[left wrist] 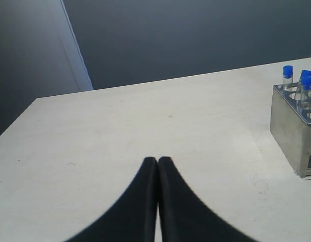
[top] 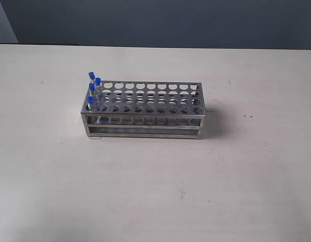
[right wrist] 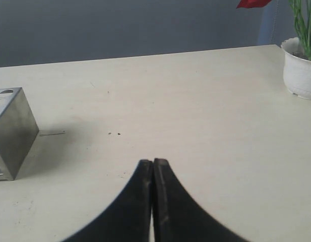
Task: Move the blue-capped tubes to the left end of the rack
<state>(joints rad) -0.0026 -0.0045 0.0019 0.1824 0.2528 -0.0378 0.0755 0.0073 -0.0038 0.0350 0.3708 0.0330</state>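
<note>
The shiny steel rack (top: 143,121) stands in the middle of the table in the exterior view. Several blue-capped tubes (top: 92,88) stand upright in holes at its left end. The left wrist view catches that end of the rack (left wrist: 291,132) with the blue-capped tubes (left wrist: 299,85) poking above it. My left gripper (left wrist: 158,160) is shut and holds nothing, well apart from the rack. The right wrist view sees the rack's other end (right wrist: 11,132). My right gripper (right wrist: 153,162) is shut too, with nothing in it. Neither gripper shows in the exterior view.
A white pot with a green plant (right wrist: 300,73) stands near the table's far corner in the right wrist view. A thin metal pin (top: 210,112) lies by the rack's right end. The pale table (top: 155,191) ends at a dark wall behind.
</note>
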